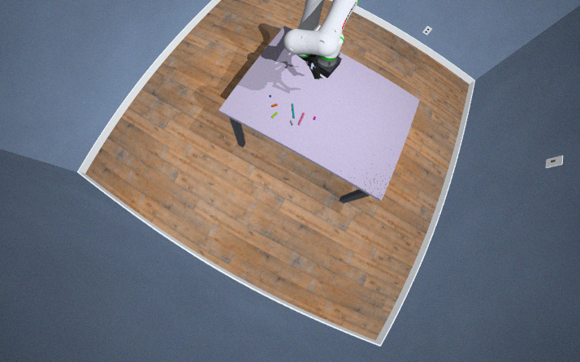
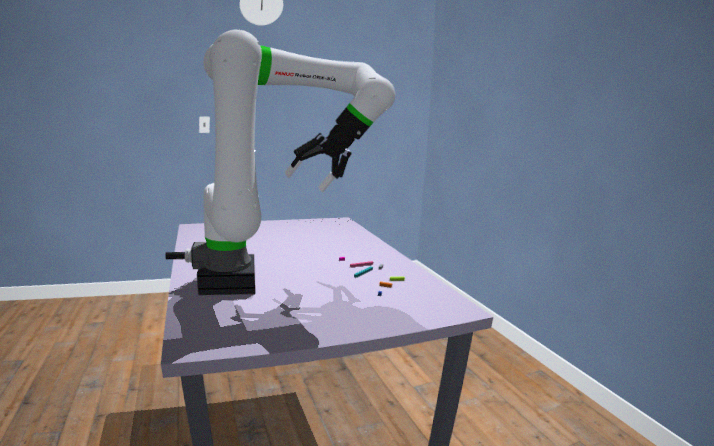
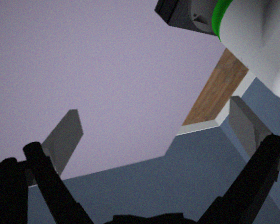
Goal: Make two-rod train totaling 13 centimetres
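Note:
Several small rods lie flat and apart on the lilac table (image 1: 351,135) (image 2: 293,243) (image 3: 91,43). They are a pink rod (image 1: 300,118) (image 2: 361,264), a turquoise rod (image 1: 292,110) (image 2: 363,271), a short grey rod (image 1: 291,122) (image 2: 381,266), a lime rod (image 1: 274,114) (image 2: 397,278), an orange rod (image 1: 274,105) (image 2: 385,284), a magenta rod (image 1: 314,118) (image 2: 341,258) and a tiny blue rod (image 1: 270,96) (image 2: 380,293). My gripper (image 2: 307,178) (image 3: 152,116) is open and empty. It hangs high above the table, tilted, well back from the rods. No rod shows in the wrist view.
The arm's black base (image 1: 328,67) (image 2: 225,274) stands at the table's back edge. The rods lie in from the table's edges. Wooden floor surrounds the table.

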Robot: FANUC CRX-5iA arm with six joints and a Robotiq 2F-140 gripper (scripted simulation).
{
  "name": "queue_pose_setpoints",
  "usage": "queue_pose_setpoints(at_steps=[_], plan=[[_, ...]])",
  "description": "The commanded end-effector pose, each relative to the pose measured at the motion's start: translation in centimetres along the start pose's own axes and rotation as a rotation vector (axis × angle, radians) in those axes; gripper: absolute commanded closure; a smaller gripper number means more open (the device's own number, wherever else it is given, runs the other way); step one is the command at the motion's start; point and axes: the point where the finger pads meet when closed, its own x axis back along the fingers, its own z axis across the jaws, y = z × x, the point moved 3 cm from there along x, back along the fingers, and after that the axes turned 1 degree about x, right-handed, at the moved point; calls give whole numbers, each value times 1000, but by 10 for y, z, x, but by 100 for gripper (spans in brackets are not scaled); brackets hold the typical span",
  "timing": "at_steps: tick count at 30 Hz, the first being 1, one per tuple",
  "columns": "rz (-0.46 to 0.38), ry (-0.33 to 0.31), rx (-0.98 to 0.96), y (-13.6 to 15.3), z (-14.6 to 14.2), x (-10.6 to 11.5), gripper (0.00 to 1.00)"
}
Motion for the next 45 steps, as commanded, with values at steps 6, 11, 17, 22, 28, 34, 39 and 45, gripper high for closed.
queue_pose_setpoints(at_steps=[6, 11, 17, 22, 28, 34, 39, 45], plan=[[54, -69, 248, -35, -31, -13, 0], [108, -97, 411, -60, -49, -20, 0], [171, -114, 579, -85, -65, -26, 0], [209, -118, 674, -100, -74, -29, 0], [286, -112, 857, -127, -89, -34, 0], [360, -92, 1029, -153, -102, -37, 0], [403, -73, 1129, -167, -108, -39, 0], [477, -30, 1301, -191, -119, -41, 0]])
